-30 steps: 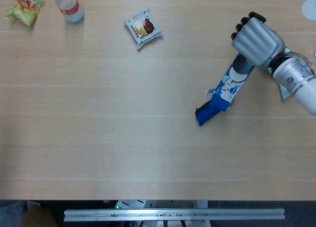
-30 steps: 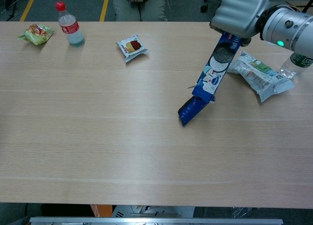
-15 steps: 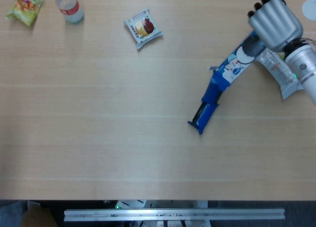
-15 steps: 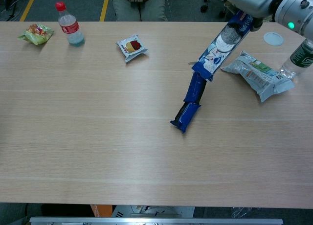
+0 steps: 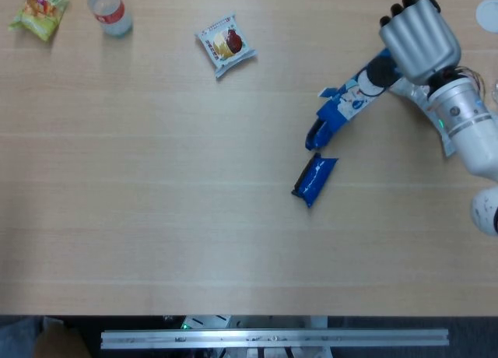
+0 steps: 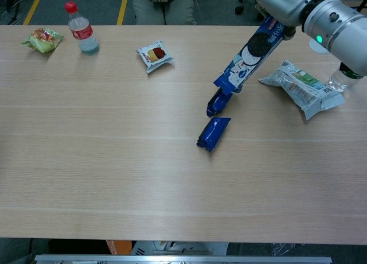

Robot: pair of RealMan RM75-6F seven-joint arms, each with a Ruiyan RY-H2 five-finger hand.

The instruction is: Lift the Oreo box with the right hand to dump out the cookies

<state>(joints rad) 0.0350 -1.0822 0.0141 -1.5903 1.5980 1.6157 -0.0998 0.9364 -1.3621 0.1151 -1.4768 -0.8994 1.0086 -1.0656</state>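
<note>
My right hand (image 5: 416,39) (image 6: 284,3) grips the upper end of the blue Oreo box (image 5: 359,93) (image 6: 248,54), which is tilted with its open flap end pointing down-left. One blue cookie pack (image 5: 313,179) (image 6: 213,133) lies flat on the table, apart from the box. A second blue pack (image 5: 318,132) (image 6: 217,101) sticks halfway out of the box mouth, its lower end at the table. My left hand is in neither view.
A crinkled white-green snack bag (image 6: 301,87) lies right of the box, beside a water bottle (image 6: 343,77). A small snack packet (image 5: 226,44) (image 6: 153,55), a red-capped bottle (image 5: 108,10) and a green snack bag (image 5: 39,13) lie at the far left.
The first cookie pack has dropped free of the box and lies flat. A second pack has slid partway out. My right hand moved the box slightly left.
</note>
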